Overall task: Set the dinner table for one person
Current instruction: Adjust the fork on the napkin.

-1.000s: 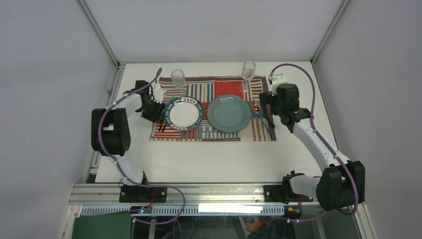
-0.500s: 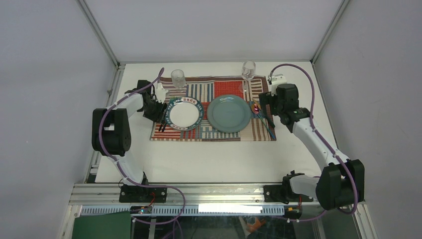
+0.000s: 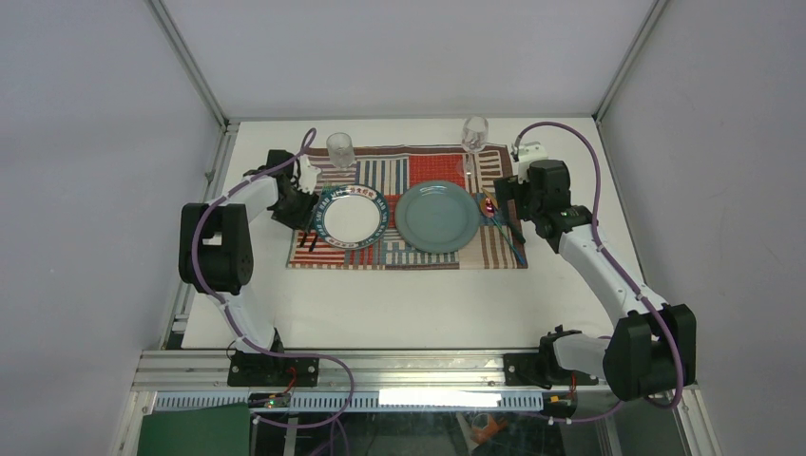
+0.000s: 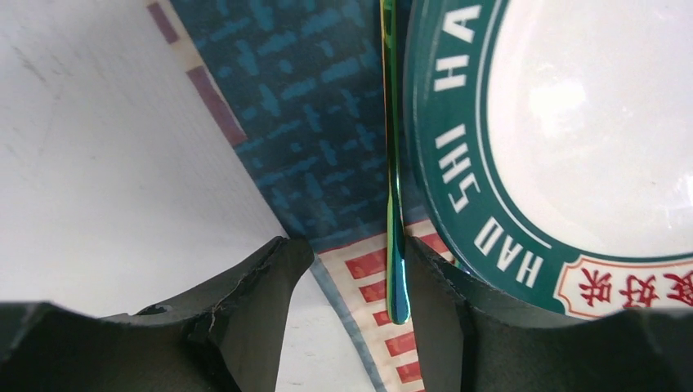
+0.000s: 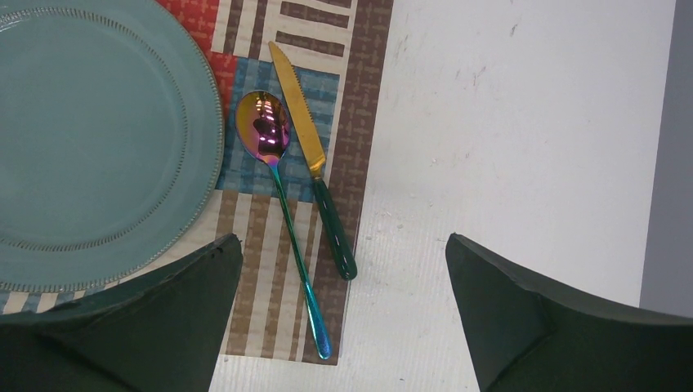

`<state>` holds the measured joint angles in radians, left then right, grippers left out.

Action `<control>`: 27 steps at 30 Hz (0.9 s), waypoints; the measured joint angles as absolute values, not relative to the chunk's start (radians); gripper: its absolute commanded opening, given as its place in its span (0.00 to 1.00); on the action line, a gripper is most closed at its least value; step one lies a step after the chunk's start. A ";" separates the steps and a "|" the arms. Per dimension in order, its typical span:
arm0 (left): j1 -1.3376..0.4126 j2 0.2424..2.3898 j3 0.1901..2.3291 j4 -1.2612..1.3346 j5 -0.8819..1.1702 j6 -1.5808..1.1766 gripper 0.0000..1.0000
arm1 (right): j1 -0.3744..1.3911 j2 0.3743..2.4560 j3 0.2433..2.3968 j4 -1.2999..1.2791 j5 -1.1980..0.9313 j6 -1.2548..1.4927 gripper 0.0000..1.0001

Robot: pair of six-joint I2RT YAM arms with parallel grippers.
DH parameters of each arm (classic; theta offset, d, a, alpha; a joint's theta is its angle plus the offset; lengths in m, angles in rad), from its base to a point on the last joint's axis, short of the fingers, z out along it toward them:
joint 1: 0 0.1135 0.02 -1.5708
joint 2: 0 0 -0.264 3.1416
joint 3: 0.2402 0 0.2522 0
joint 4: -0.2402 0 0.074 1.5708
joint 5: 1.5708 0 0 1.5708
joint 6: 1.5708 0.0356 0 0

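Note:
On the white dinner table lies a striped placemat with a green-rimmed white plate and a blue-grey plate. My left gripper sits low at the left rim of the white plate. In the left wrist view it is open. A thin iridescent green-blue utensil handle lies on the mat against the right finger, beside the plate rim. My right gripper is wide open above a rainbow spoon and a gold knife.
A glass tumbler stands at the mat's far left. A wine glass stands at its far right. The spoon and knife lie on the mat's right strip, next to the blue-grey plate. Aluminium rails edge the table.
My left wrist has shifted a little nearer to the white plate's left rim. The right arm has not moved.

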<state>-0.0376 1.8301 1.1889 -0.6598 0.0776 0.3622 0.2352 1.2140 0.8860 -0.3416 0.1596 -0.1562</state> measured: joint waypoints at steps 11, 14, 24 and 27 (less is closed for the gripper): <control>-0.030 1.830 1.189 -0.599 0.008 0.348 0.53 | 0.235 1.214 0.886 -0.342 0.152 -0.156 1.00; -0.024 1.830 1.189 -0.592 -0.001 0.348 0.53 | 0.235 1.214 0.886 -0.342 0.152 -0.157 1.00; -0.024 1.815 1.189 -0.614 0.034 0.349 0.55 | 0.235 1.214 0.886 -0.342 0.151 -0.156 1.00; -0.024 1.764 1.189 -0.653 0.072 0.350 0.56 | 0.235 1.214 0.886 -0.342 0.149 -0.156 1.00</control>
